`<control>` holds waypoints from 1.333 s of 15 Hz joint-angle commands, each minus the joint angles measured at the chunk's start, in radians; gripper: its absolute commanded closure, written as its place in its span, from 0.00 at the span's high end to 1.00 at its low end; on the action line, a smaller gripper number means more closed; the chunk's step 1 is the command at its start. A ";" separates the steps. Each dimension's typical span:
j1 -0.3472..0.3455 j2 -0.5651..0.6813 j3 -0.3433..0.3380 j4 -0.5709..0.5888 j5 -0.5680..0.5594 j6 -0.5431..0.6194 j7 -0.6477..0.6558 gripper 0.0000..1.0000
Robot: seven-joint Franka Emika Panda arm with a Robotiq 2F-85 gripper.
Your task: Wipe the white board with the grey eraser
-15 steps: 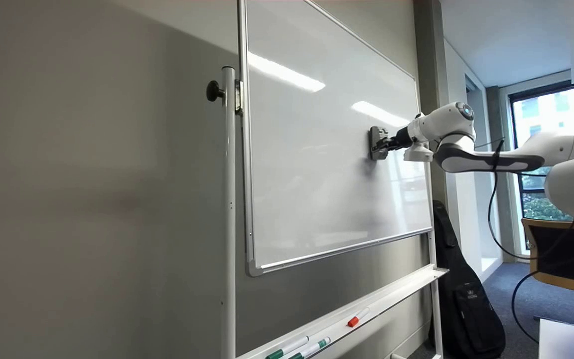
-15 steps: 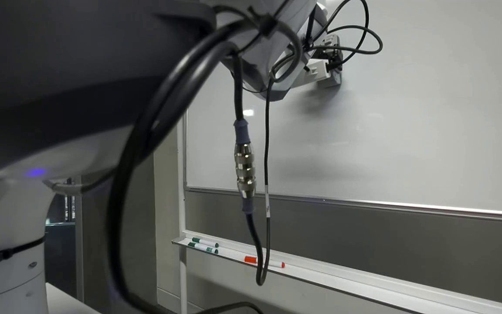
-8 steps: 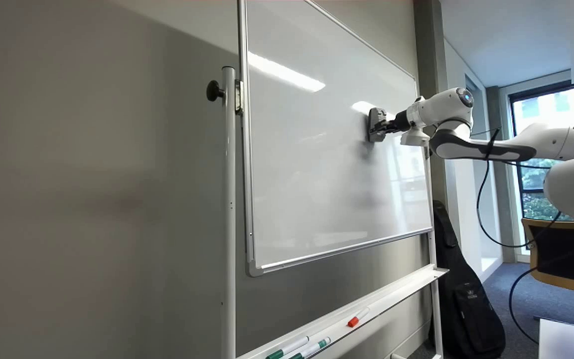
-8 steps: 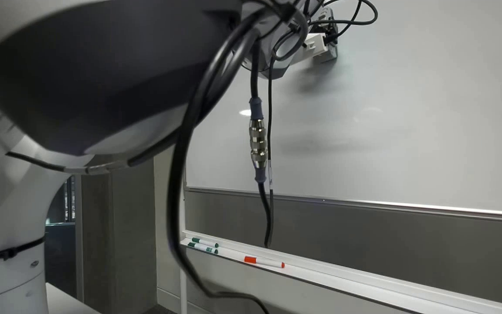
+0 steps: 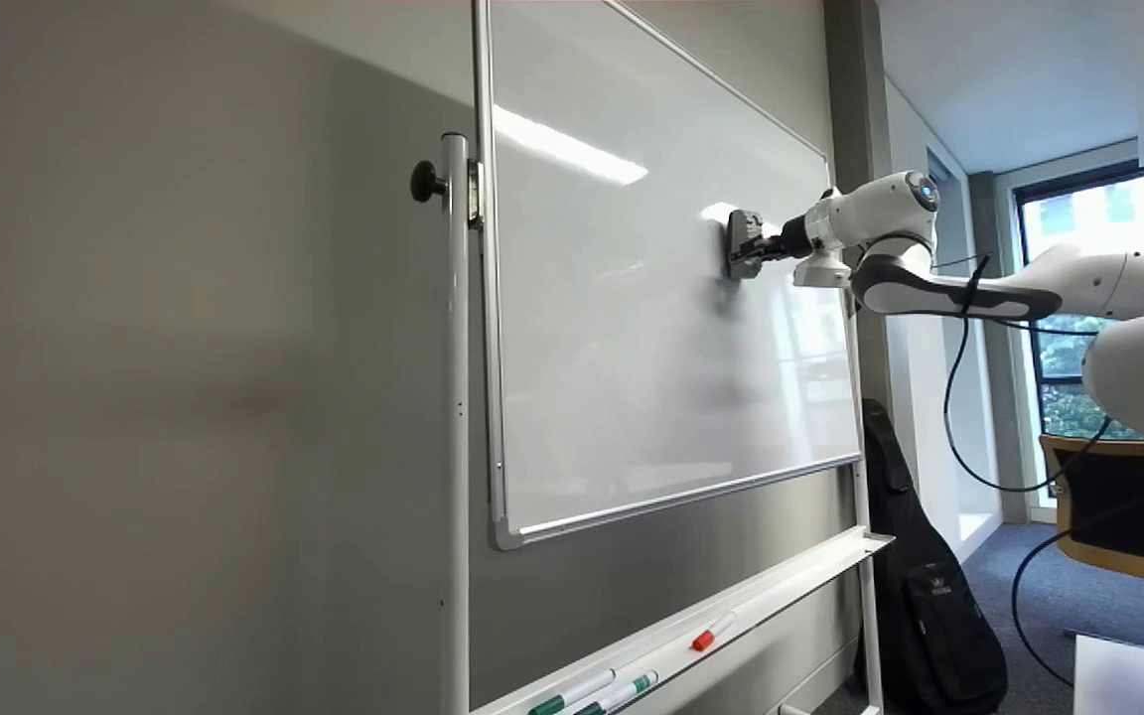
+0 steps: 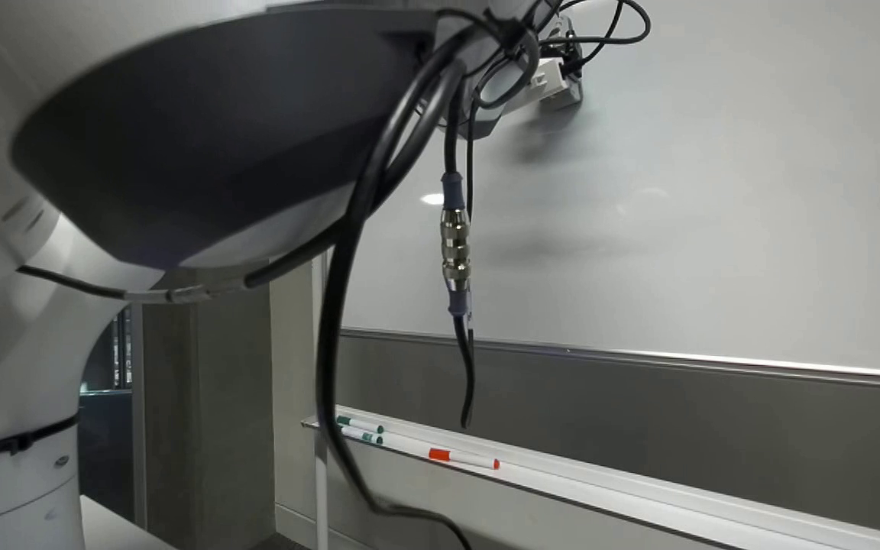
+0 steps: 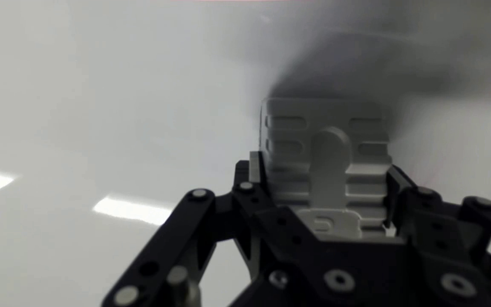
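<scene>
Right of centre in the wrist view, the black, hinged claw [image 7: 326, 179] clasps the grey eraser [image 7: 288, 149] from both sides; the block is matte, moulded in ribbed steps around a smooth, round-ended channel. In an exterior view the eraser sits right of centre, in the upper half, close up to the white board [image 5: 622, 348]; I cannot tell whether it touches. The board's glossy face mirrors bright streaks inside a thin silver frame [image 5: 497, 397]. At lower centre, a narrow white pen tray [image 5: 800, 579] carries a slim red-capped marker [image 5: 713, 632] and two green-capped markers [image 5: 574, 692].
</scene>
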 commanded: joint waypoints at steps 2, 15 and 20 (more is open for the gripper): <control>-0.005 -0.003 -0.074 -0.045 -0.002 -0.004 -0.021 0.38; 0.076 0.076 -0.017 0.078 0.126 -0.088 -0.068 0.38; 0.098 0.110 0.003 0.133 0.188 -0.105 -0.088 0.38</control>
